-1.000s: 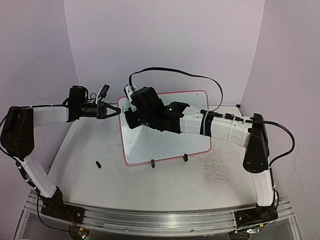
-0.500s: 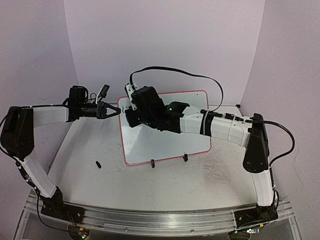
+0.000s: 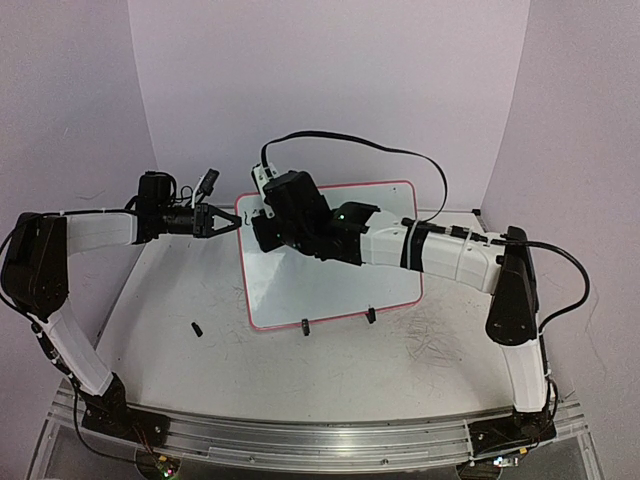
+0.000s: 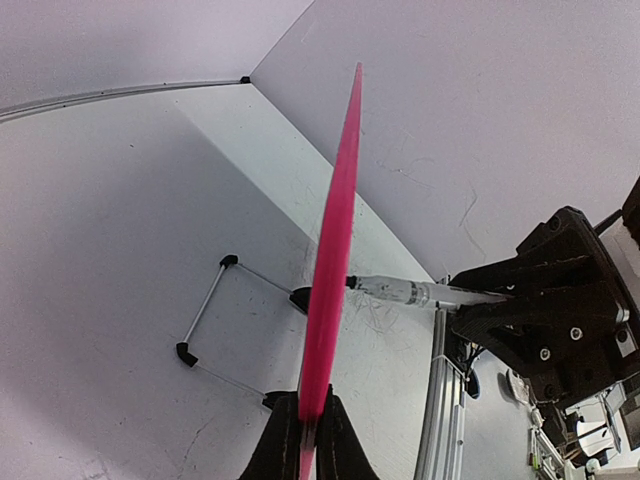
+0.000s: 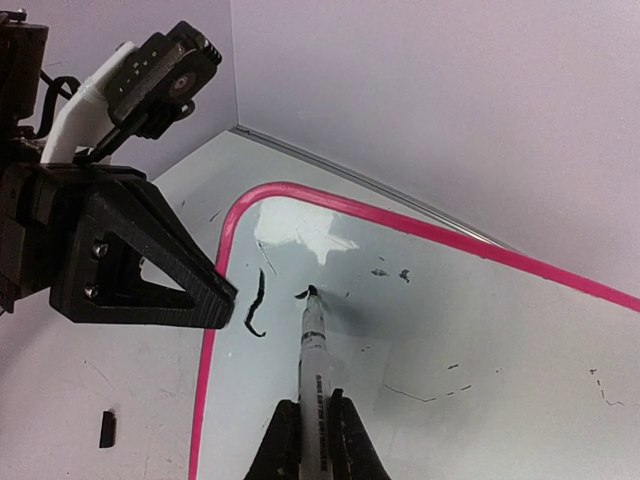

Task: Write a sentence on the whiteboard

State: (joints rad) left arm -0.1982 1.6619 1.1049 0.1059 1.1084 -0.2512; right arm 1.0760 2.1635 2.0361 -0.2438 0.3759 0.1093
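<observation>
The whiteboard (image 3: 330, 290), white with a red-pink rim, stands tilted at mid-table. My left gripper (image 3: 232, 225) is shut on its left rim; the left wrist view shows the board edge-on (image 4: 335, 250) pinched between the fingers of the left gripper (image 4: 312, 400). My right gripper (image 5: 312, 405) is shut on a white marker (image 5: 313, 360) whose black tip touches the board's upper left. Of the sentence, a curved black stroke (image 5: 256, 305) and a short mark (image 5: 302, 294) at the tip show. From the left wrist the marker (image 4: 410, 292) meets the board's face.
A small black cap (image 3: 196, 328) lies on the table left of the board. Two black clip feet (image 3: 305, 325) hold the board's lower rim, and a wire stand (image 4: 205, 320) props it from behind. Walls close off the back and sides.
The right gripper and marker have edged slightly up the board. The left arm and the board have not moved.
</observation>
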